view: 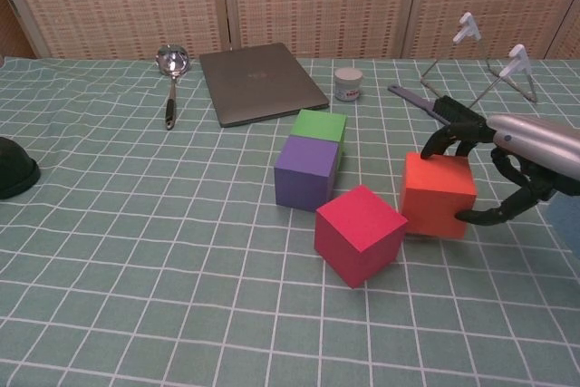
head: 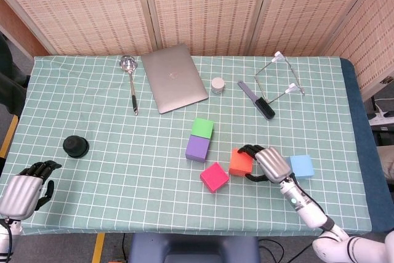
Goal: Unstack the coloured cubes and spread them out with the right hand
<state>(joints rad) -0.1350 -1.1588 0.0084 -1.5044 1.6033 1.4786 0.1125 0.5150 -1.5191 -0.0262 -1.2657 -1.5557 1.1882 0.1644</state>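
My right hand [head: 271, 163] grips the orange cube [head: 241, 162], fingers [view: 441, 140] curled over its top far edge and thumb pressing its near face; this opposed hold keeps the cube square as I carry it. In the chest view the cube sits low, at or just above the tablecloth [head: 111, 152]; I cannot tell whether it is touching.

Cube layout, head view, taking the purple cube [head: 198, 148] as the dial centre: the green cube [head: 202, 128] lies at 12 o'clock, touching it; the pink cube [head: 214, 177] lies at 5 o'clock, near but apart; the orange cube lies at 4 o'clock, just beside the pink one. The blue cube [head: 301, 165] sits at 3 o'clock of my hand, close to it. No cube rests on another in either view, so I judge the unstacking done and the spreading under way.

Open room: bare cloth runs toward 6 o'clock up to the near table edge, and toward 12 o'clock between the cubes and the brush [head: 257, 100]. Room is tight between the pink and blue cubes, so I judge that releasing here leaves little margin.

My left hand [head: 21, 189] rests at the near left corner, fingers curled in, holding nothing.
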